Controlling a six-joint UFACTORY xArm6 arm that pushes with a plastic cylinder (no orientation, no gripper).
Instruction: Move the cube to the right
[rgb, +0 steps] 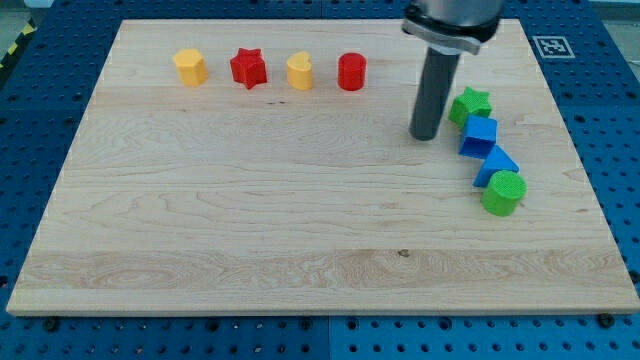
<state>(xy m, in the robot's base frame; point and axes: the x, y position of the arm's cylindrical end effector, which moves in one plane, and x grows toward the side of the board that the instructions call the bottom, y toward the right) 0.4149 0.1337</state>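
The blue cube (479, 134) is sitting near the worktop's (250, 220) right edge, in the upper half of the view. It is lying in a tight column of four blocks: the green star (469, 104) is touching it from above, the blue triangular block (497, 164) is touching it from below, and the green cylinder (503, 193) is closing the column at the bottom. My tip (425, 136) is resting on the worktop just to the view's left of the blue cube, with a narrow gap showing between them. The arm is carrying no jaws; the rod is holding nothing. Along the view's top, well apart from the column, a row is standing: yellow hexagonal block (190, 67), red star (248, 68), yellow heart-shaped block (299, 71), red cylinder (351, 72).
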